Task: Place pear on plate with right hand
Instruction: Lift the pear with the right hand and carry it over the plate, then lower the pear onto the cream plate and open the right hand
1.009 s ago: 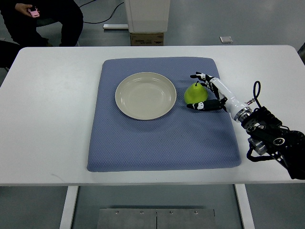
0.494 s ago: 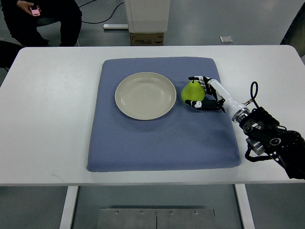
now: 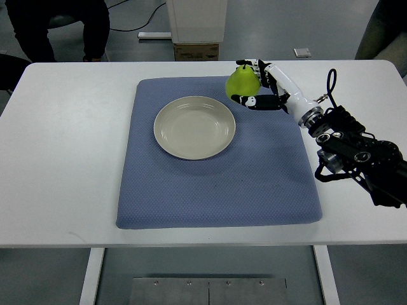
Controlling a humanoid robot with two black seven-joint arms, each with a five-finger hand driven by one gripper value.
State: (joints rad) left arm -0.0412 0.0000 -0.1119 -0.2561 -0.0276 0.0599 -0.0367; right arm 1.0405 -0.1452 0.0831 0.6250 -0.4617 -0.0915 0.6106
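Now the right hand grasps the pear; its dark fingers wrap the near side of the fruit while others curl over the far side, so the green body shows between them; the pear appears lifted clear of the blue mat, up and to the right of the plate, over the mat's far edge, and it is not touching the plate; its narrow end points up. The right arm comes in from the picture's right edge, a white forearm leading to black joints and a looped cable, stretched diagonally toward the plate. The plate is a shallow cream dish lying flat on the mat, left of the mat's middle, with nothing in it; the mat lies square on the white bench. Beyond the bench, past the plate, stands a white pedestal with a brown box at its foot; a person in dark clothing shows at the top left corner, well apart from the plate.
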